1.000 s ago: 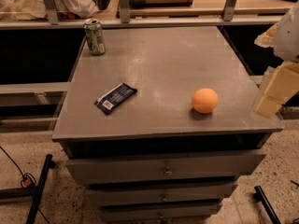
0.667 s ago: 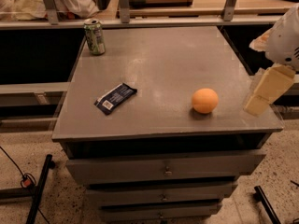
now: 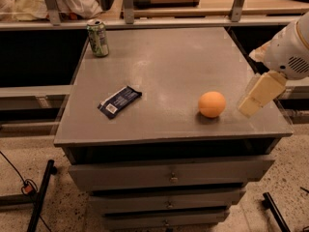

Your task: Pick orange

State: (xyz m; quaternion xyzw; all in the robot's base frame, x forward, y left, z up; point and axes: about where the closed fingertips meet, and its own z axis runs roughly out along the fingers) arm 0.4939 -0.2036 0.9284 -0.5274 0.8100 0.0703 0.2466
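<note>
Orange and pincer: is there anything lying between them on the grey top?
Nothing. In the camera view, only bare grey top separates the orange from the pincer, which hangs just right of it, near the right edge.

Showing a rounded white arm housing [image 3: 289,45] carrying a small slotted grille [image 3: 298,62], narrowing into a boxy cream-coloured gripper [image 3: 256,98] with flat faces and squared edges, hanging just beside the orange [image 3: 212,104].
</note>
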